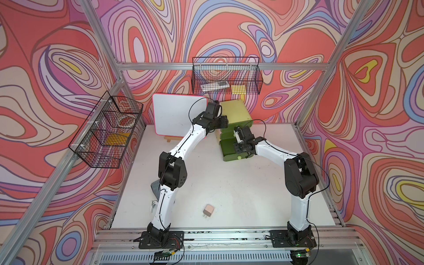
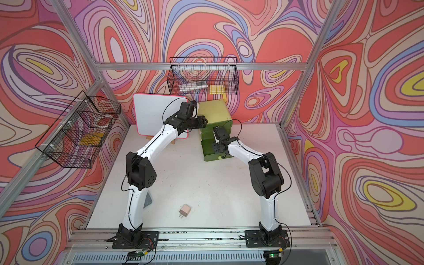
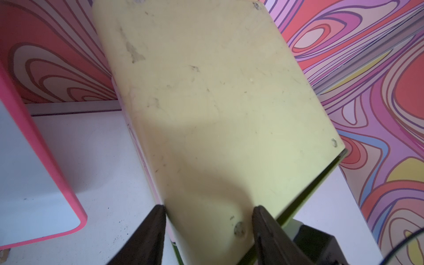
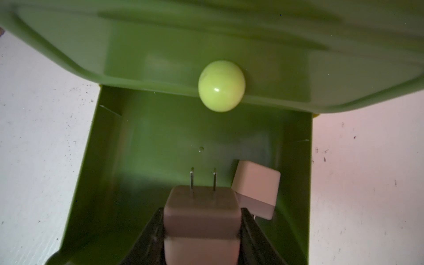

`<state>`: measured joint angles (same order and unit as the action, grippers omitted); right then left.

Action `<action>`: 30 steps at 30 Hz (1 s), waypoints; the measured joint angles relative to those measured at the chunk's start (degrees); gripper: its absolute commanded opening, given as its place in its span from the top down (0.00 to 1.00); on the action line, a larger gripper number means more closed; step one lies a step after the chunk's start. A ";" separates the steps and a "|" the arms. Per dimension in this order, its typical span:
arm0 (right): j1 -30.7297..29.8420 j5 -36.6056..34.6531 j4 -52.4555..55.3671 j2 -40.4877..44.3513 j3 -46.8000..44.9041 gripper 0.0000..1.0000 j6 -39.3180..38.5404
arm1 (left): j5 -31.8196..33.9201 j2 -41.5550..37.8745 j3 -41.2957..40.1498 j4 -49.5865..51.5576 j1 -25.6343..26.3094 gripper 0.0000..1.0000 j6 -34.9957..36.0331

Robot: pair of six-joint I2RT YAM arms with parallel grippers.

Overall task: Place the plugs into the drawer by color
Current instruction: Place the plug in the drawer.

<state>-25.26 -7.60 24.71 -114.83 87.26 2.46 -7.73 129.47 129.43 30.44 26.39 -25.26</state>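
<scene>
Scanning left to right: one pink plug (image 1: 209,209) lies loose on the bench (image 1: 229,188) near the front edge, well apart from the chest (image 1: 238,110). The left fingers (image 3: 146,241) stand apart over the near corner of the chest's top; can't tell if they touch it, and both top views show them only as a dark blob. Further right, the right fingers (image 4: 149,241) are clamped on a second pink plug (image 4: 202,220), prongs toward the chest, over the pulled-out bottom drawer (image 4: 137,160), where a third pink plug (image 4: 257,190) lies near one side wall; upper drawers' contents hidden.
</scene>
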 measured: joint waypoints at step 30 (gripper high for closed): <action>1.18 2.43 3.08 1.22 -1.25 0.39 2.82 | 0.17 0.00 1.09 1.20 0.20 0.40 0.44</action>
<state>-24.08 -5.17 27.79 -113.60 86.02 5.28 -7.55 129.47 130.52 31.64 26.59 -24.82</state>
